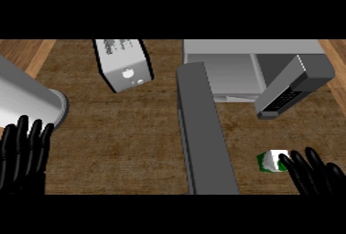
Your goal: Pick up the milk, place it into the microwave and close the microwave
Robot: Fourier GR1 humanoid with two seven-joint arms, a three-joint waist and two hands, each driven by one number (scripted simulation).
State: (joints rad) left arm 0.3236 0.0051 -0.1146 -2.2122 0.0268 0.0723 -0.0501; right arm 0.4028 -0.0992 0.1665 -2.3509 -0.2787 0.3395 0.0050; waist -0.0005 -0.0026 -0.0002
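Fingers (307, 167) of your right hand (316, 176) are standing nearly straight and slightly spread at the lower right of the head view, closing on nothing; their tips are sitting just beside the milk (272, 161), and you cannot tell from this angle whether they are touching it. You are seeing the milk as a small green and white carton resting on the wooden counter (121, 137), to the right of the microwave door (202, 132) and nearer to you than the microwave (253, 68).

Your left hand (24, 155) is showing at the lower left edge with its fingers straight and pointing up, holding nothing, open and resting. Just above its fingertips a large grey cylinder (27, 103) is coming in from the left edge, lying at a slant.

You are looking at the microwave at the upper right with its door swung wide open: the door is running as a long grey slab from the cabinet's left front corner down toward the lower edge of the view. The pale inside of the microwave is showing, and the carton is outside it. A dark grey block with a keypad (290, 87) is leaning across the right part of the opening. A white box with a small logo (125, 61) is lying tilted on the counter at the upper middle, well apart from the milk.
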